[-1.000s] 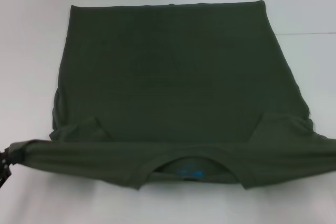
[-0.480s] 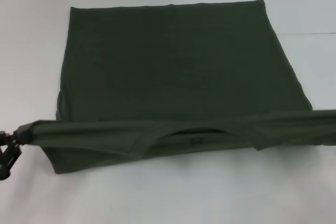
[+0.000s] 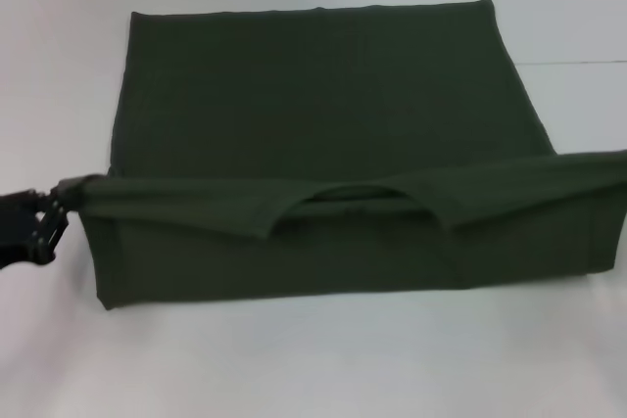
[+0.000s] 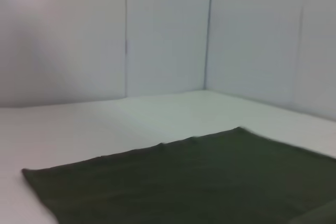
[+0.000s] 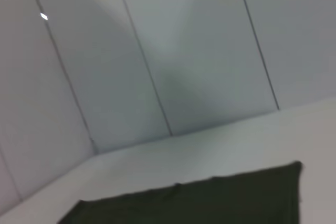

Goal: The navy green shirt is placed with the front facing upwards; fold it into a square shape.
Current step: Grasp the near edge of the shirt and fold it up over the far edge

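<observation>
While the shirt [image 3: 323, 134] lay spread on the white table [image 3: 59, 66], its collar edge was lifted into a taut band running straight across from nine o'clock to three o'clock in the head view, so the long axis of the raised edge sat crosswise to the robot. The left claw [image 3: 61, 214] stood at the nine o'clock end of that band, clenched on the shoulder corner of the shirt, with the cloth stretching away from it toward three o'clock. The other end of the band ran off the three o'clock side of the head view, level and tight as if held there too, but the right claw itself did not show in any view. Below the band, toward six o'clock, a flap of cloth hung down to the table, and the collar opening [image 3: 348, 198] sagged midway along the band. The flat part of the shirt lay beyond, toward twelve o'clock, its hem the farthest edge; both wrist views looked over that flat part toward the walls. Judging from this, the fold called for carrying the band toward twelve o'clock, both ends kept level so the edge landed square with the hem.
</observation>
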`<state>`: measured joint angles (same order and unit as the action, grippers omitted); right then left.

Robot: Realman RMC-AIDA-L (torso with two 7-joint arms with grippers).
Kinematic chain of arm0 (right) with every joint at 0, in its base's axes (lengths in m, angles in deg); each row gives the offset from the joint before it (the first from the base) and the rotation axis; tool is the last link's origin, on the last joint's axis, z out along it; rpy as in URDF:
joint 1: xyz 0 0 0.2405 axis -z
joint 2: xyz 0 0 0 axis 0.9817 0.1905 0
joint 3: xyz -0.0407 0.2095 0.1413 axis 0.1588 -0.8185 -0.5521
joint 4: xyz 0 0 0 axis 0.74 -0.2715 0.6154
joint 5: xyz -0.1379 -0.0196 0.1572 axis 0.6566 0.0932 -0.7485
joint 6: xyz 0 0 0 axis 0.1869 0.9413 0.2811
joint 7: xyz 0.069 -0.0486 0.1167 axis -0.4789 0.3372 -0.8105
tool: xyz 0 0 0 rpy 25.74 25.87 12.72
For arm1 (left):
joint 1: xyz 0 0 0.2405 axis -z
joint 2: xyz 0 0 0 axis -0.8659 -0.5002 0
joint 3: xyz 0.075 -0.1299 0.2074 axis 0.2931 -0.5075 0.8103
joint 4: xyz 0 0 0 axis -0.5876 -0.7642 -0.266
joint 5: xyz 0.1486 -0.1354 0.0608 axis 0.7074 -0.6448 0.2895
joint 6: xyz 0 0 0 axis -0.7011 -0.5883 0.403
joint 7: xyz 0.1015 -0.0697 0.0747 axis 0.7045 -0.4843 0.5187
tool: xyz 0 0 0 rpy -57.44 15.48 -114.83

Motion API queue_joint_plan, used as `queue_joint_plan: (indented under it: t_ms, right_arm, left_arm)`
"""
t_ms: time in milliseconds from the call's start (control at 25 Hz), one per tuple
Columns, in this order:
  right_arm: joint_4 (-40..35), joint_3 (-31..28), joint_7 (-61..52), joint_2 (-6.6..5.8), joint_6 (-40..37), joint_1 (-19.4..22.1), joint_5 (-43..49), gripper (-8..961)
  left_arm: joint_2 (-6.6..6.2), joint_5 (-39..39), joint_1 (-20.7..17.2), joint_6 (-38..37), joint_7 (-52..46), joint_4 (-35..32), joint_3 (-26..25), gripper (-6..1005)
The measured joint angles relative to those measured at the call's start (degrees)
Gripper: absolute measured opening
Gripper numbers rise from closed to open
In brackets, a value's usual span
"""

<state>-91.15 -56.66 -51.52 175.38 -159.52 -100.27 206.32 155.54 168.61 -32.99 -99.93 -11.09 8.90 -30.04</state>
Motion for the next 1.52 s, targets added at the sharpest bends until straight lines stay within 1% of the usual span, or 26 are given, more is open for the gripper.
queue_joint_plan:
  t_ms: [120, 320, 400, 560, 640, 680, 880, 1040, 1160, 1200, 1280, 1400, 1480, 1520]
  right_arm:
    - [0.0, 1.3, -1.7, 0.08, 5.3, -2.4, 0.0, 29]
    - [1.4, 4.4, -3.2, 0.0, 15.1, -6.6, -0.2, 29]
    - [2.3, 5.4, -3.3, -0.25, 19.0, -8.6, -0.3, 29]
    - [3.1, 5.8, -3.3, -0.34, 25.5, -12.0, -0.3, 30]
    - [3.3, 5.8, -3.4, -0.37, 28.7, -14.4, -0.6, 30]
    - [3.3, 5.8, -3.4, -0.37, 28.7, -14.4, -0.6, 30]
    - [3.7, 6.2, -3.4, -0.68, 33.4, -17.5, -2.1, 40]
    - [4.8, 8.1, -3.3, -0.89, 37.6, -19.1, -4.2, 50]
    - [5.4, 10.7, -3.0, -0.94, 40.1, -20.0, -5.4, 58]
    - [5.9, 12.6, -2.9, -0.94, 41.9, -20.5, -5.9, 60]
    - [6.0, 13.5, -2.9, -0.93, 42.8, -20.7, -6.1, 65]
    - [6.4, 16.2, -2.9, -0.67, 46.2, -21.4, -6.3, 73]
    - [6.7, 16.9, -2.9, -0.45, 47.7, -21.6, -6.4, 78]
    - [6.8, 17.0, -2.9, -0.36, 48.0, -21.7, -6.4, 111]
  left_arm:
    - [0.31, -0.1, 2.4, 4.8, 0.1, 0.8, 0.0, 28]
    - [1.24, -1.7, 6.4, 12.7, 1.2, 1.4, 0.1, 28]
    - [1.87, -3.9, 7.8, 15.0, 3.1, 1.5, 0.1, 28]
    - [3.05, -7.9, 10.6, 21.0, 7.0, 2.1, 0.2, 28]
    - [2.8, -8.1, 12.2, 24.6, 7.3, 3.6, 0.2, 27]
    - [2.62, -8.1, 12.8, 25.9, 7.3, 4.2, 0.2, 27]
    - [2.09, -8.2, 16.8, 33.6, 8.3, 6.8, 0.3, 27]
    - [1.82, -8.2, 19.2, 38.9, 8.3, 8.3, 0.3, 28]
    - [1.46, -8.9, 20.3, 41.9, 8.8, 9.7, 0.2, 28]
    - [1.41, -9.5, 20.6, 43.1, 9.3, 10.1, 0.2, 28]
    - [1.52, -11.1, 20.9, 44.5, 10.0, 10.3, 0.2, 28]
    - [1.72, -13.0, 20.9, 45.0, 10.5, 10.4, 0.2, 27]
    - [1.74, -13.9, 20.9, 45.1, 10.6, 10.9, 0.2, 27]
    - [1.73, -14.6, 20.9, 45.2, 10.6, 11.2, 0.2, 27]
